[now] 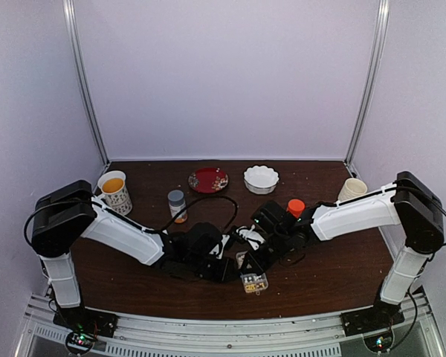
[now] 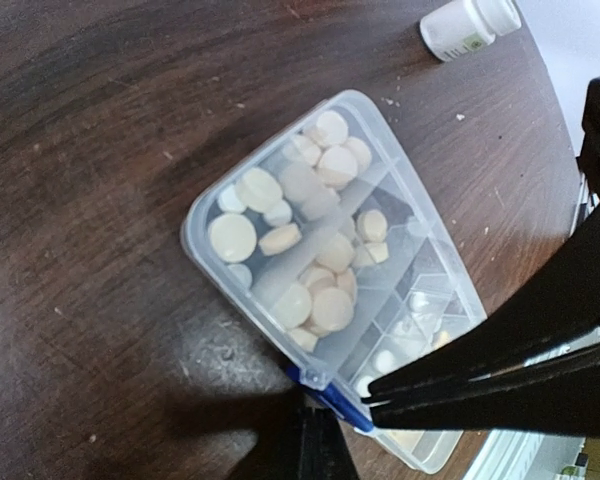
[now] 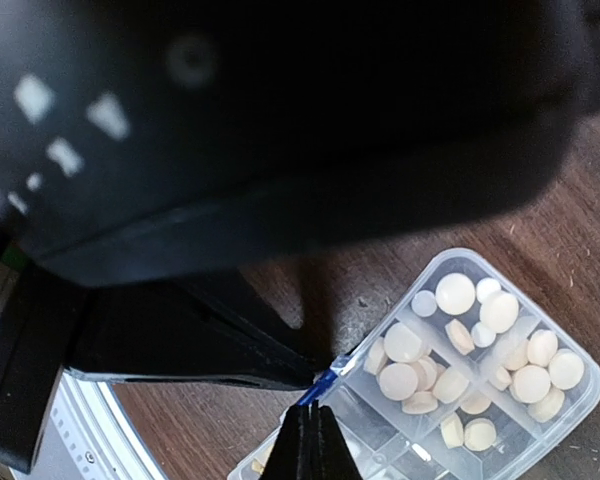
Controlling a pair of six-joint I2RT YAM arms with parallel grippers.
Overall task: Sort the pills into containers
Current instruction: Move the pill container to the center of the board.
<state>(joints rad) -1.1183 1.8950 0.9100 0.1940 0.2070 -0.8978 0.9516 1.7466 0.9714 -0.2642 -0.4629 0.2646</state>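
Note:
The clear pill box lies near the table's front edge with its lid down. Cream and whitish pills fill several of its containers, and pills also show in the right wrist view. A blue latch sits on the box's long side. My left gripper is shut, its tips at that latch. My right gripper is shut too, its tips touching the same latch from the other side. In the top view the left gripper and right gripper meet over the box.
A small white bottle lies on its side beyond the box. Farther back stand an orange-capped bottle, a grey-capped bottle, a red plate, a white scalloped bowl, a patterned cup and a cream cup.

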